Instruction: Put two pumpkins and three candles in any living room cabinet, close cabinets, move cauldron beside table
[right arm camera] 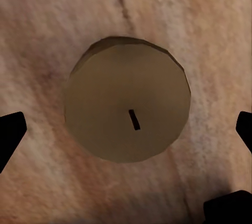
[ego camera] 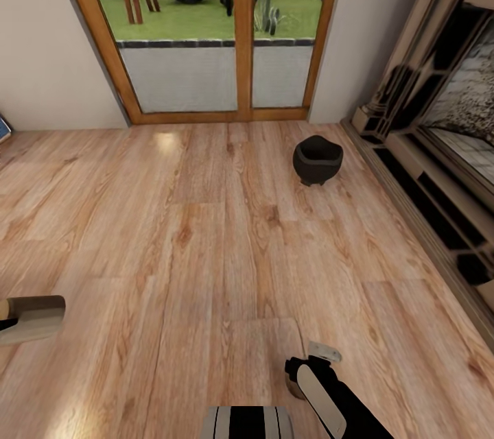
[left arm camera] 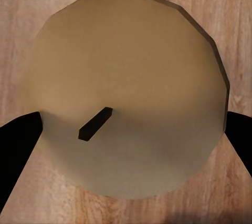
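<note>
A black round cauldron (ego camera: 318,160) stands on the wooden floor at the far right, close to the fireplace. My left gripper (left arm camera: 128,134) is shut on a beige candle (left arm camera: 126,92), its dark fingers (left arm camera: 16,150) pressing both sides. That candle (ego camera: 34,315) hangs at the left edge of the head view. My right gripper (ego camera: 312,357) is open above a second beige candle (right arm camera: 127,121) that stands on the floor. Its fingertips (right arm camera: 10,134) are spread wide on either side of the candle and do not touch it.
A stone fireplace surround (ego camera: 425,151) with a raised hearth runs along the right wall. A wood-framed glass door (ego camera: 219,34) fills the far wall. Bare plank floor (ego camera: 185,233) stretches between me and the door.
</note>
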Tool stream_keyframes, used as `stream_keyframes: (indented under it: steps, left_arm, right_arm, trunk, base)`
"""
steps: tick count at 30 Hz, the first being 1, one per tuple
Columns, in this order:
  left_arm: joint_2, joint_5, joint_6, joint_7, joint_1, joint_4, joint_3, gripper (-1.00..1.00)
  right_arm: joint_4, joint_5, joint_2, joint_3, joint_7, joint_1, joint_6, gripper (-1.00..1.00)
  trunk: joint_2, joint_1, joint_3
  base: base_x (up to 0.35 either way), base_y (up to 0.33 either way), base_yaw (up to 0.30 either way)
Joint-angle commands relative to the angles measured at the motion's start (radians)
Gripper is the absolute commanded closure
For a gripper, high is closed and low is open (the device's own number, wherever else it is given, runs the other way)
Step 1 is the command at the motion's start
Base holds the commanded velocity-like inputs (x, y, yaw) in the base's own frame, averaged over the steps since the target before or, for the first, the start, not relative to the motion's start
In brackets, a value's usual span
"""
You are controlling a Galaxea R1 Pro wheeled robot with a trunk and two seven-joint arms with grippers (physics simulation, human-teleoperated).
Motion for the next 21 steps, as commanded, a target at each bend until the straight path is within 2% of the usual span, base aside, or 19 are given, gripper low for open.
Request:
stream_keyframes:
  steps: [1, 9, 13, 21]
  left_arm:
    - [0.000, 0.000, 0.000, 0.000, 0.000, 0.000, 0.000, 1.00]
    - [0.000, 0.000, 0.000, 0.000, 0.000, 0.000, 0.002, 1.00]
    - [0.000, 0.000, 0.000, 0.000, 0.000, 0.000, 0.018, 1.00]
    - [0.000, 0.000, 0.000, -0.001, 0.000, 0.000, 0.023, 1.00]
  right_arm:
    - [0.000, 0.000, 0.000, 0.000, 0.000, 0.000, 0.000, -1.00]
    - [0.000, 0.000, 0.001, 0.000, 0.000, 0.000, 0.000, -1.00]
    - [0.000, 0.000, 0.001, 0.000, 0.000, 0.000, 0.000, -1.00]
    - [0.000, 0.000, 0.002, 0.000, 0.000, 0.000, 0.000, -1.00]
  trunk:
    - [0.000, 0.000, 0.000]
    - [0.000, 0.000, 0.000]
    - [-0.001, 0.002, -0.015]
    - [-0.003, 0.005, -0.046]
  base:
    - [0.034, 0.014, 0.000]
    - [0.007, 0.003, 0.000]
    - [0.000, 0.000, 0.000]
    - [0.000, 0.000, 0.000]
